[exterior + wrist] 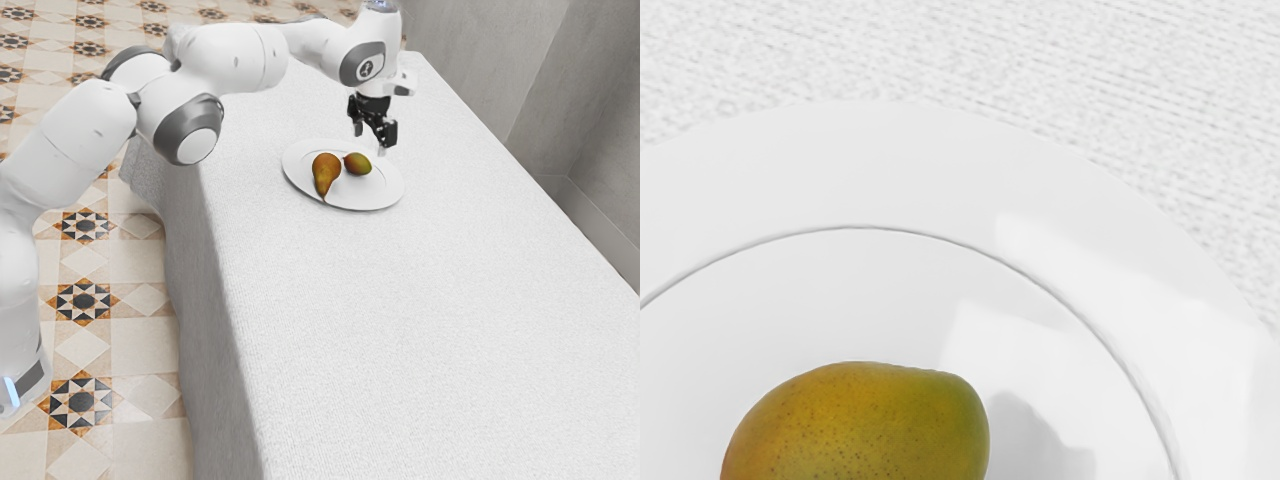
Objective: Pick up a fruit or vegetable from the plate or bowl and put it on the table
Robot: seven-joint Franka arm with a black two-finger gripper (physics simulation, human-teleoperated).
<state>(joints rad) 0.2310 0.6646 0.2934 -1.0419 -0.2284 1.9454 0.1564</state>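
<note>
My gripper (370, 141) is in the air above the far side of the white plate (372, 200), its two fingers apart with nothing between them. On that plate lie a small reddish-green mango (358, 164) and, beside it, a brown-orange pear (326, 172) whose narrow end points to the near rim. The mango is the closer of the two to my gripper. In the wrist view the yellow-green mango (860, 425) rests inside the inner ring of the plate (880, 165), partly cut off by the lower edge.
The plate stands on a long table with a white textured cloth (430, 330). A grey wall (590, 110) runs beyond the table's edge at the exterior view's right.
</note>
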